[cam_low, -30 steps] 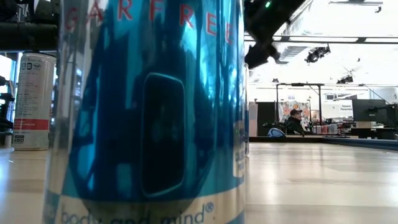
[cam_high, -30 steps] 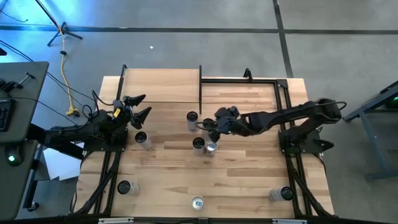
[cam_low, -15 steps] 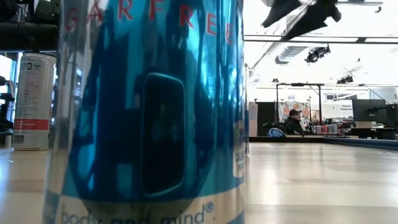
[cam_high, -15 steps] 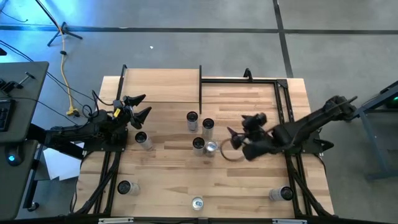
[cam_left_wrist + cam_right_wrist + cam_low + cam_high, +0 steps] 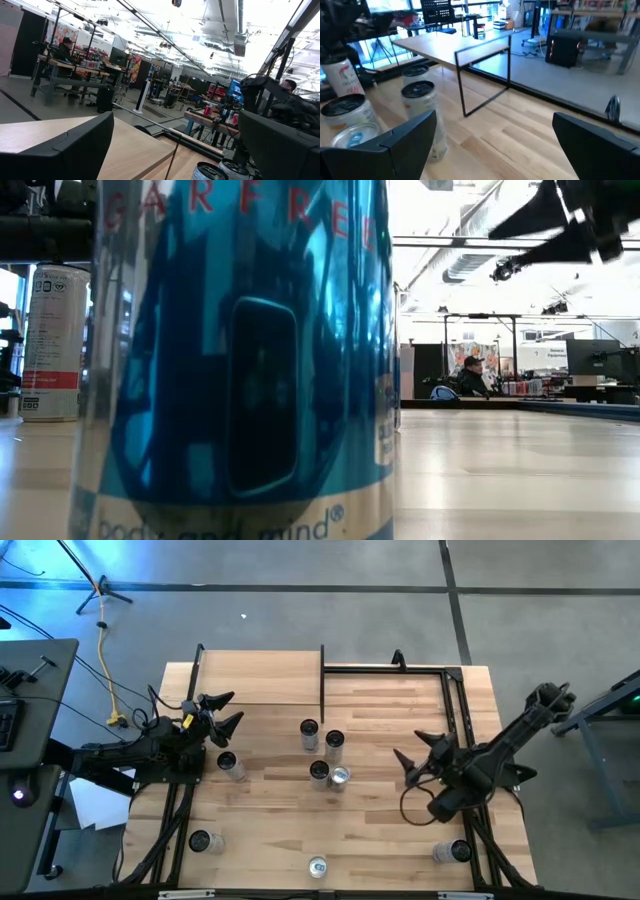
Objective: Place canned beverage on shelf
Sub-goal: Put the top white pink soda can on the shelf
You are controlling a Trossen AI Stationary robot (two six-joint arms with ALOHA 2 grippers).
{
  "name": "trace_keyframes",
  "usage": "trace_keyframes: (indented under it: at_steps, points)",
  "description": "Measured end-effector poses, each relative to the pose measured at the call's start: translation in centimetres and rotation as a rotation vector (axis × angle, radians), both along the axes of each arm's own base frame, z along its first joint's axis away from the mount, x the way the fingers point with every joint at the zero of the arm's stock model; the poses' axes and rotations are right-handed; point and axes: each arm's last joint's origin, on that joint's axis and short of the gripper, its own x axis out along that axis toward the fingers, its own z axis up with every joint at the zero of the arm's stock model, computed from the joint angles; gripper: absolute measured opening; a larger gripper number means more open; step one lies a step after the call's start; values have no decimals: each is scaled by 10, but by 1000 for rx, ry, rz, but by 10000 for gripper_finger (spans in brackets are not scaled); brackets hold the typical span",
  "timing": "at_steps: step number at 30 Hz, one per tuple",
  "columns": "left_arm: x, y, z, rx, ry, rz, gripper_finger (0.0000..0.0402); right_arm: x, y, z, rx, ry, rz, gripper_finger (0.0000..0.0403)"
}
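Observation:
Several cans stand upright mid-table: a cluster (image 5: 322, 755), and single cans at the left (image 5: 229, 764), near left (image 5: 203, 840), near middle (image 5: 317, 866) and near right (image 5: 452, 852). The near-middle one fills the low view as a blue can (image 5: 240, 360). The shelf (image 5: 260, 676), a pale board on thin black posts, stands at the far left; it also shows in the right wrist view (image 5: 455, 47). My right gripper (image 5: 412, 750) (image 5: 495, 117) hangs open and empty to the right of the cluster. My left gripper (image 5: 222, 710) (image 5: 176, 116) waits open at the left.
A bare black frame (image 5: 390, 668) stands at the far right beside the shelf. Black arm mounts run along both sides of the table (image 5: 400, 830). Bare planks lie between the cluster and the right gripper. A person sits far off in the room (image 5: 472, 375).
My right gripper has drawn back from the can cluster toward the table's right and near edges, rising a little and swinging round, its fingers still wide apart. The can it stood over stays upright in the cluster.

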Motion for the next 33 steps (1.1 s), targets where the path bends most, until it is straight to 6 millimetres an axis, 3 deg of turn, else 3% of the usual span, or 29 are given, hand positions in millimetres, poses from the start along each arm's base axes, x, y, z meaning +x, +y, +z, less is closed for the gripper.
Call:
trace_keyframes:
  at_steps: [6,18,26,33]
  points:
    - [0,0,0,0,0,0,400,-10,-17,-25,107,-77,-53,387]
    - [0,0,0,0,0,0,400,0,-24,-50,220,-24,-63,387]
    - [0,0,0,0,0,0,400,21,-41,-25,233,75,91,387]
    - [0,0,0,0,0,0,400,38,-67,10,12,83,422,387]
